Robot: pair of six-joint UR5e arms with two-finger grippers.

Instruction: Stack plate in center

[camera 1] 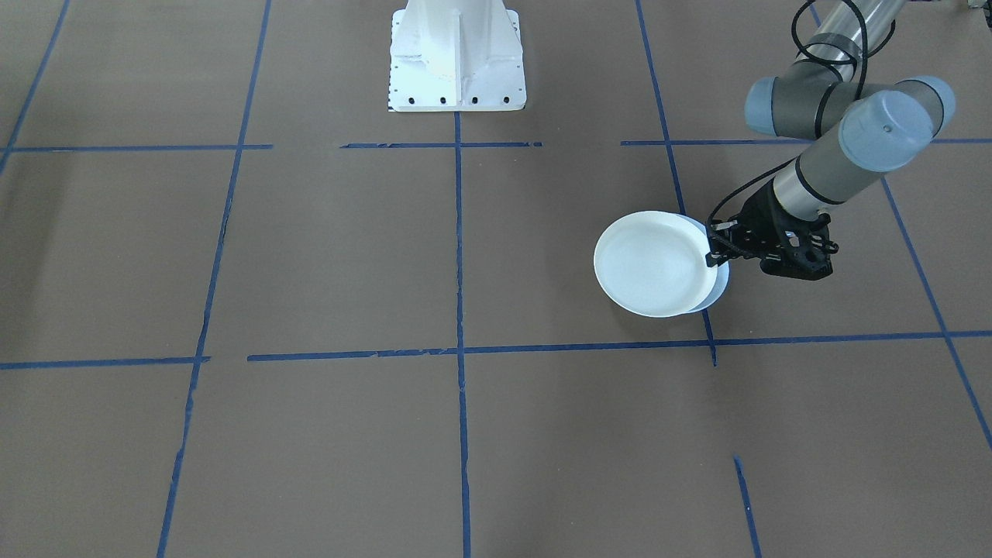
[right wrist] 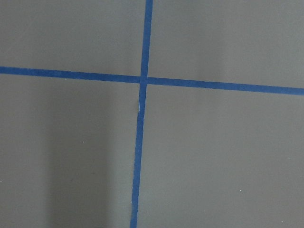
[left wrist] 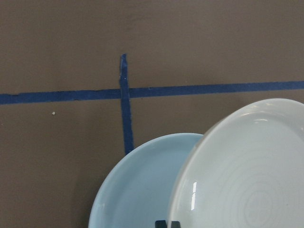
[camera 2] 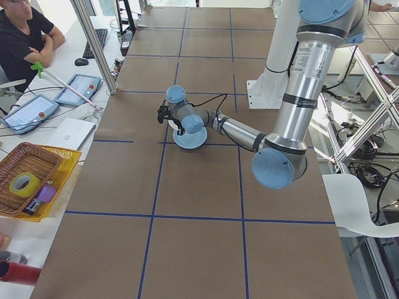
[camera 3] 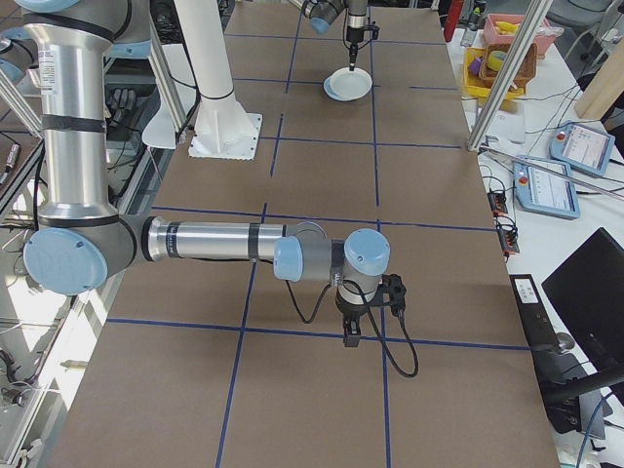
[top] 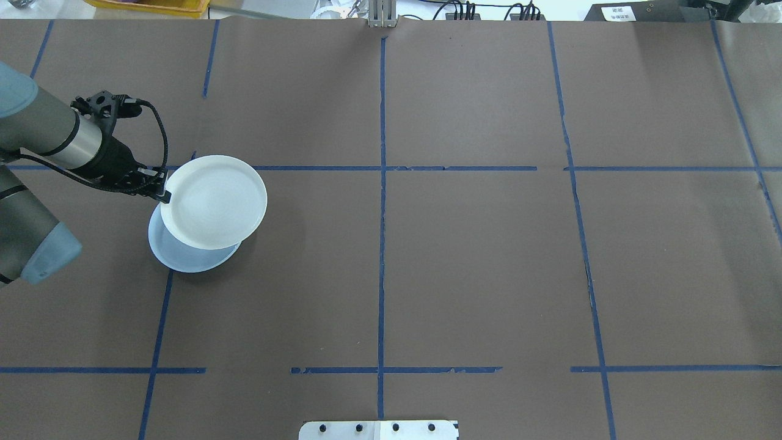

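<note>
The left gripper (top: 164, 186) is clamped on the white plate's (top: 214, 201) rim, carrying it, seemingly lifted, over the pale-blue plate (top: 183, 256); next, centre and lower. Right gripper's (camera 3: 363, 317) state: empty

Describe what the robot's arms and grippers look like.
Both arms have silver-grey tube links with pale blue joint caps and dark bands. The left gripper is black, two-fingered, on a black wrist mount, with a black cable looping along the forearm. The right gripper is likewise black with a looping black cable.
</note>
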